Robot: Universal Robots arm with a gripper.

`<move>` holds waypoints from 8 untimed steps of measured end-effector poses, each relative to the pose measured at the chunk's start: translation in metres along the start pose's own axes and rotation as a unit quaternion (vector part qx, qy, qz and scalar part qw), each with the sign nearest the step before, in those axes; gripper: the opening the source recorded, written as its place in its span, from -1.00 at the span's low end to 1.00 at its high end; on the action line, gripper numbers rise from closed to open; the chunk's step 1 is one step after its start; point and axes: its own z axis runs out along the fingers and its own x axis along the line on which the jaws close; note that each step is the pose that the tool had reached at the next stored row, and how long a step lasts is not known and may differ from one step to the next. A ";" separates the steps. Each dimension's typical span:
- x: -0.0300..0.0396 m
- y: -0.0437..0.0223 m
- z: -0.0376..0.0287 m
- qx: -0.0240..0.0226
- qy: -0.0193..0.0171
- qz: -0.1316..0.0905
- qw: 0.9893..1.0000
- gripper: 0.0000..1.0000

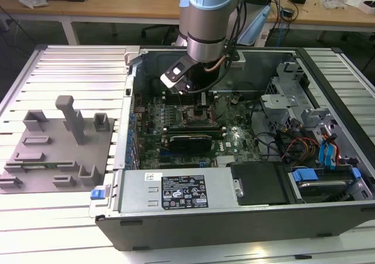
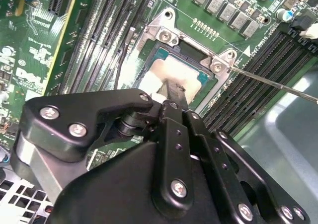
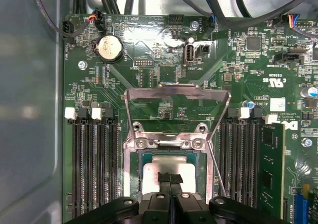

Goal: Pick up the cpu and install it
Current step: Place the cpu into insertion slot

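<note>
End effector (image 3: 170, 179) with fingers narrowed together, tips touching the cpu (image 3: 153, 172), which lies in the open socket (image 3: 133, 177). I judge any sideways drag or tilt could skew the chip and damage the socket.

The arm (image 1: 212, 18) drops in from right above the cpu (image 3: 151, 172), with the last fat link roughly upright and the wrist (image 1: 205, 50) stacked over it. The end effector (image 3: 169, 178) points straight down at the cpu. Its two black fingers (image 3: 164, 178) are squeezed together, with just a thin seam between them in the first wrist view. The tips sit about mid-way across the cpu's pale top, touching it or as good as. In the second wrist view the black linkage bars (image 2: 171, 149) are folded in tight behind the fingers.
</note>
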 end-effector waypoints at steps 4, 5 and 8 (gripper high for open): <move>-0.0001 -0.0001 0.0015 0.000 0.001 0.000 1.000 -0.79; -0.0001 -0.0001 0.0017 0.000 0.001 0.000 1.000 -0.79; 0.0000 -0.0001 0.0020 0.000 0.001 0.000 1.000 -0.79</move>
